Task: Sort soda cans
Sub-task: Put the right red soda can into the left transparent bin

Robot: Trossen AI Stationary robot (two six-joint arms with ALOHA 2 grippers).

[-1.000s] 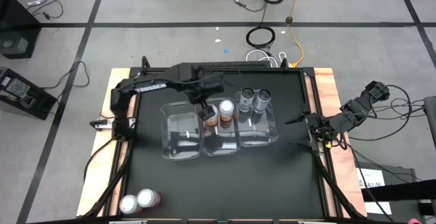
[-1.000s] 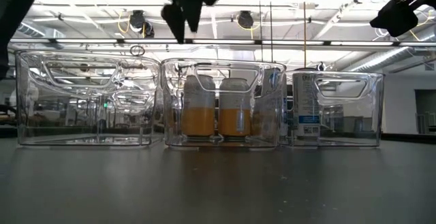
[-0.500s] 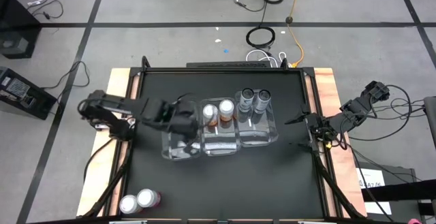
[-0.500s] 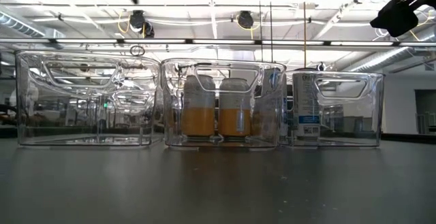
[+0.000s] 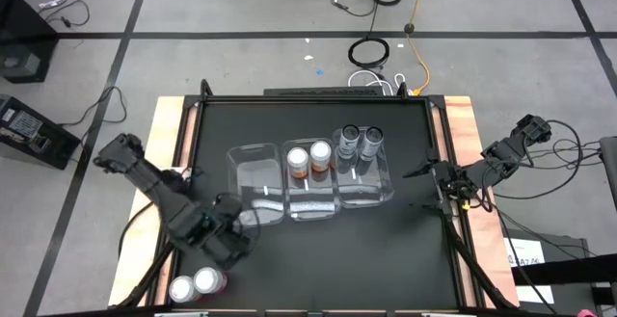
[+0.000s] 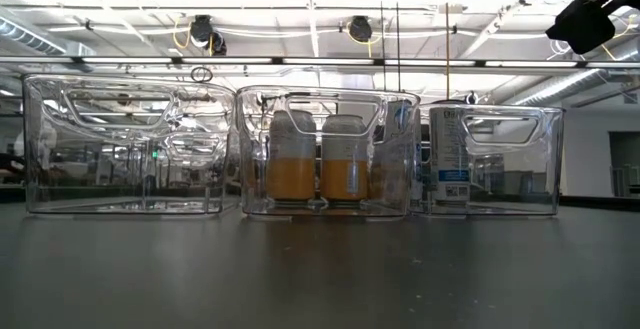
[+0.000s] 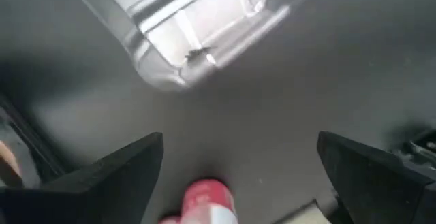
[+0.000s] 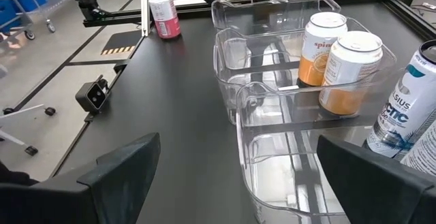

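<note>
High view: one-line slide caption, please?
Left gripper open, moving toward the two pink cans; orange cans and grey cans already binned.

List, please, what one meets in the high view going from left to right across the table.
pink cans → left gripper → empty bin → bin with orange cans → bin with grey cans → right gripper

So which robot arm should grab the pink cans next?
Probably the left: its open gripper is moving toward the pink cans at the table's near-left corner, while the right gripper waits just inside the right edge.
</note>
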